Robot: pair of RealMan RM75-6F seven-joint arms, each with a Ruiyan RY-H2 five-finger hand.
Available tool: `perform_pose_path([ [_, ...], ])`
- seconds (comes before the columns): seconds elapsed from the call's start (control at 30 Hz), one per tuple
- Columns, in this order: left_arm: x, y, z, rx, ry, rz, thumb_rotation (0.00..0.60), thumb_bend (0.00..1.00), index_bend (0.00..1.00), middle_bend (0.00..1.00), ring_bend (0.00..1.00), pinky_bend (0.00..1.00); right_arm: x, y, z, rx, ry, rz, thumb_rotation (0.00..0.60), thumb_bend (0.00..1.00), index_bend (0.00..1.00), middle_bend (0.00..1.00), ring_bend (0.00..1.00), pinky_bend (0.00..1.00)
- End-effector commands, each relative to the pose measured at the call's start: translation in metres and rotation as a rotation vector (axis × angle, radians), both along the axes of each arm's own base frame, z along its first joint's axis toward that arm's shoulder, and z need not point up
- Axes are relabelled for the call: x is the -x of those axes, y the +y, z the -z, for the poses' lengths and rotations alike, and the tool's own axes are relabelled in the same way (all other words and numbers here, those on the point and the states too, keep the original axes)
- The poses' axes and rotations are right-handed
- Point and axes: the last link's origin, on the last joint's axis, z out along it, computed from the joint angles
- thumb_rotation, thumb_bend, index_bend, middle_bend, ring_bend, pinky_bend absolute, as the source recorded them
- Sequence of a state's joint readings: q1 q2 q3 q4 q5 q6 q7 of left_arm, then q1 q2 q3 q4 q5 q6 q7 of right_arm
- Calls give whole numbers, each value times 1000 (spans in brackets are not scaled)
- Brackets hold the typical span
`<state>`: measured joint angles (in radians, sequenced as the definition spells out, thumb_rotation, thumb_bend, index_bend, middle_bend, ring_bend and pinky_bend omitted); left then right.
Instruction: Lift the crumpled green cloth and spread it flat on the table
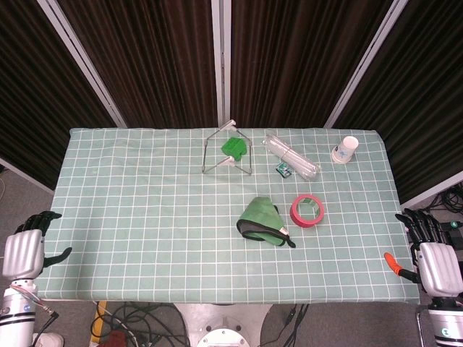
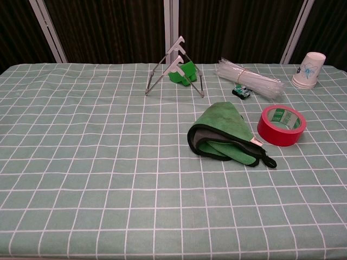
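Observation:
The crumpled green cloth [image 1: 263,220] with a dark edge lies folded near the middle of the table, a little to the right; the chest view shows the cloth [image 2: 226,134] right of centre. My left hand [image 1: 27,249] hangs off the table's front left corner, fingers apart, holding nothing. My right hand [image 1: 432,254] sits off the front right corner, fingers apart and empty. Both hands are far from the cloth, and neither appears in the chest view.
A red tape roll [image 1: 307,210] lies just right of the cloth. Behind stand a wire rack with a green clip [image 1: 230,149], a clear plastic bundle [image 1: 291,156], a small toy car [image 1: 283,170] and a paper cup [image 1: 346,150]. The checked tablecloth [image 1: 130,202] covers the table.

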<state>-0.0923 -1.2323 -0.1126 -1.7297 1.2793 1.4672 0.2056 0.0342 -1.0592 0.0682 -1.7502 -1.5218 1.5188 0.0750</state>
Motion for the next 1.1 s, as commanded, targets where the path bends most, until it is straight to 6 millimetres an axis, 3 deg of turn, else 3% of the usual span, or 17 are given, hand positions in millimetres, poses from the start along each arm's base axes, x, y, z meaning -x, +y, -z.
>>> perform_pose_path([
  [0.03,0,0,0,0,1,1,600,39,256,247,200,294,0,0,0,0,-2,0,600,151,159,82,0,0],
  [0.33,-1,0,-1,-3,0,2,600,39,256,247,200,294,-1,-1,2,-7,-10,-4,600,152,163,81,0,0],
  [0.53,-4,-2,-1,-4,-8,15,600,39,257,247,200,294,-9,-10,16,-70,-5,-23,600,152,232,82,0,0],
  [0.77,-6,-5,-1,-11,-24,35,600,39,256,247,200,294,-23,-31,60,-187,0,-12,600,149,308,97,0,0],
  [1.1,1,-10,-4,-16,-25,5,600,39,257,247,200,294,-42,-73,146,-368,-25,23,600,140,361,108,0,0],
])
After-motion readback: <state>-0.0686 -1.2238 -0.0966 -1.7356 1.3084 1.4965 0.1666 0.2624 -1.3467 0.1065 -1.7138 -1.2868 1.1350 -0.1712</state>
